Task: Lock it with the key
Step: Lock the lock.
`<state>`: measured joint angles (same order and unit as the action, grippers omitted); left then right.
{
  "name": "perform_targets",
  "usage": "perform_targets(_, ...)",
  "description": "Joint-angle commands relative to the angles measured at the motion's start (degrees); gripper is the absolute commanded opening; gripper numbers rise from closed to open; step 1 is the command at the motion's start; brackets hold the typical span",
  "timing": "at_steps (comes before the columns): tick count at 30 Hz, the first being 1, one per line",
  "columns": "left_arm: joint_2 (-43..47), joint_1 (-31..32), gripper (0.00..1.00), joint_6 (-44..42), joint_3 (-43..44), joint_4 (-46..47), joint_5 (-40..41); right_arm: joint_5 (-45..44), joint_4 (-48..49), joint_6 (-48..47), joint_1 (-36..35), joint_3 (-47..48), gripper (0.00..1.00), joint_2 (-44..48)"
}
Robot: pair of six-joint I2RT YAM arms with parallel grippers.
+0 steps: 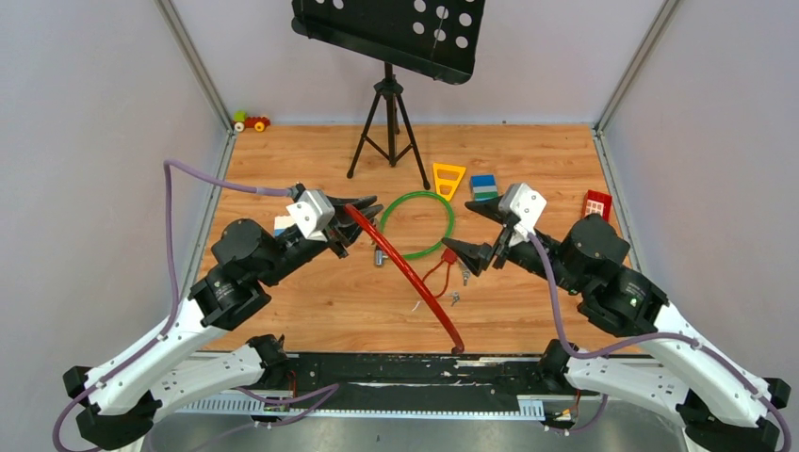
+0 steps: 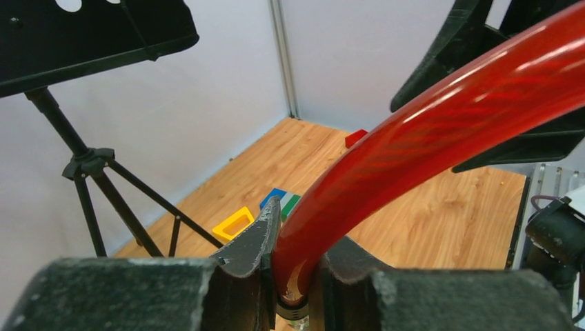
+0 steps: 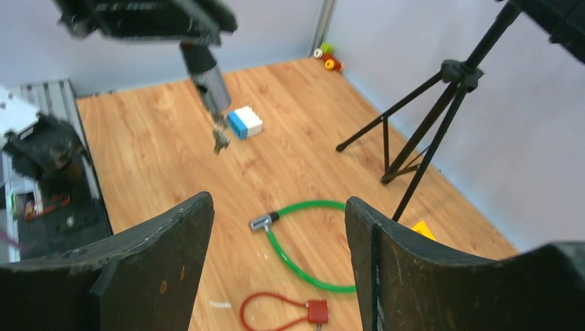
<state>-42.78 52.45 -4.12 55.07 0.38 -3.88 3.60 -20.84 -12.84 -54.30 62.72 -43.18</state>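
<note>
My left gripper (image 1: 363, 215) (image 2: 296, 276) is shut on a thick red cable (image 1: 415, 278) (image 2: 428, 131) and holds one end off the table; the other end sticks up in the air toward the front. In the right wrist view, the cable's grey lock cylinder (image 3: 209, 81) hangs below that gripper with a small metal piece (image 3: 220, 140) dangling from it. A tiny silvery key (image 1: 455, 298) lies on the wood. My right gripper (image 1: 471, 233) (image 3: 276, 207) hovers open and empty above a small red padlock (image 1: 448, 255) (image 3: 317, 310).
A green cable loop (image 1: 417, 224) (image 3: 303, 262) lies mid-table. Behind it stand a black tripod stand (image 1: 388, 122), a yellow triangle (image 1: 448, 177) and a blue-green block (image 1: 484, 185). A red brick (image 1: 595, 202) is at the right, a toy car (image 1: 251, 121) at the far left corner.
</note>
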Motion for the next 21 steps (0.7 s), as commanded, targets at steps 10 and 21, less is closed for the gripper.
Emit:
perform_targets(10, 1.72, -0.76, 0.00, -4.01, 6.34, -0.12, 3.28, 13.97, -30.92, -6.77, -0.10, 10.96, 0.71, 5.47)
perform_targets(21, 1.35, -1.12, 0.00, -4.35, 7.43, -2.16, 3.73, 32.97, -25.39, -7.08, -0.10, 5.49, 0.70, 4.63)
